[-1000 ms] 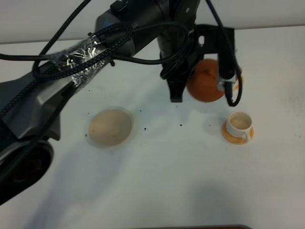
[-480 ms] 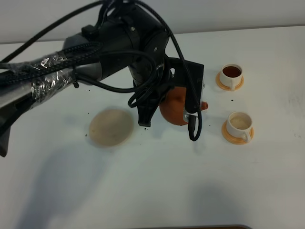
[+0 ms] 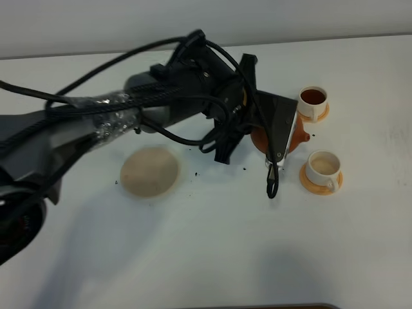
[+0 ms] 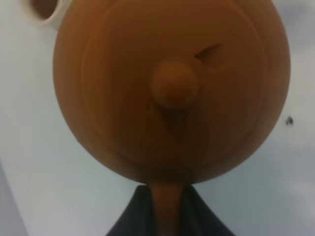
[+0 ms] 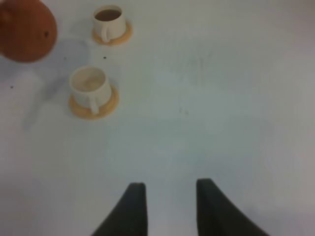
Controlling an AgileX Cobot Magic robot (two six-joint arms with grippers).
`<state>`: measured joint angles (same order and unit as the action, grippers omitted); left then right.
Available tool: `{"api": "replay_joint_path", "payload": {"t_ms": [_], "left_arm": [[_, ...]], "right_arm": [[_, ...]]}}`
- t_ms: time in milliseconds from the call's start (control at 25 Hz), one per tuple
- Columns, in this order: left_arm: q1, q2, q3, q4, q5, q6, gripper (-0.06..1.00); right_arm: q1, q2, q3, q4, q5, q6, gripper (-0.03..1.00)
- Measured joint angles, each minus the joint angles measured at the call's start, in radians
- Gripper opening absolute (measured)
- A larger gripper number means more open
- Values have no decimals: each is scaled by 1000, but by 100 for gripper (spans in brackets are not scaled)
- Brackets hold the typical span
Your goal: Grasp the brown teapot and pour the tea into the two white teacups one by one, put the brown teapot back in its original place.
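My left gripper (image 3: pixel 275 132) reaches across the middle and is shut on the handle of the brown teapot (image 3: pixel 295 134), holding it above the table between the two white teacups. In the left wrist view the teapot (image 4: pixel 172 88) fills the frame, its handle between my fingers (image 4: pixel 133 216). The far teacup (image 3: pixel 313 98) on its orange saucer holds dark tea. The near teacup (image 3: pixel 323 166) is pale inside. The beige coaster (image 3: pixel 149 171) lies bare to the left. My right gripper (image 5: pixel 170 206) is open and empty, with the teapot (image 5: pixel 24 29) and both cups (image 5: pixel 108 22) (image 5: pixel 88 86) ahead of it.
The white table (image 3: pixel 212 244) carries small dark specks near the coaster and the teapot. A loose black cable loop (image 3: pixel 273 183) hangs from the left arm just left of the near cup.
The left arm carried the teapot off the far cup, which now shows dark tea, swung it left toward the coaster, then back right beside the near cup.
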<state>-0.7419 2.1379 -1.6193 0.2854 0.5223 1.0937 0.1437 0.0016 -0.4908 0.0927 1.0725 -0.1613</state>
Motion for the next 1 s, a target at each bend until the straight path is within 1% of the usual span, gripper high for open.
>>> {"api": "replay_joint_path", "payload": {"t_ms": [120, 200, 280, 400, 760, 1000], "left_arm": [[-11, 38, 0, 37, -69, 12, 11], [-15, 48, 0, 58, -96, 13, 11], [-16, 49, 0, 63, -123, 13, 11], [-16, 49, -1, 80, -146, 21, 11], [-16, 51, -1, 191, -226, 28, 11], [-16, 51, -1, 214, -320, 34, 11]], "right_arm": [[0, 0, 0, 0, 0, 0, 24], [0, 0, 0, 0, 0, 0, 24], [0, 0, 0, 1, 0, 0, 24], [0, 0, 0, 1, 0, 0, 24], [0, 0, 0, 1, 0, 0, 24], [0, 0, 0, 2, 0, 0, 24]]}}
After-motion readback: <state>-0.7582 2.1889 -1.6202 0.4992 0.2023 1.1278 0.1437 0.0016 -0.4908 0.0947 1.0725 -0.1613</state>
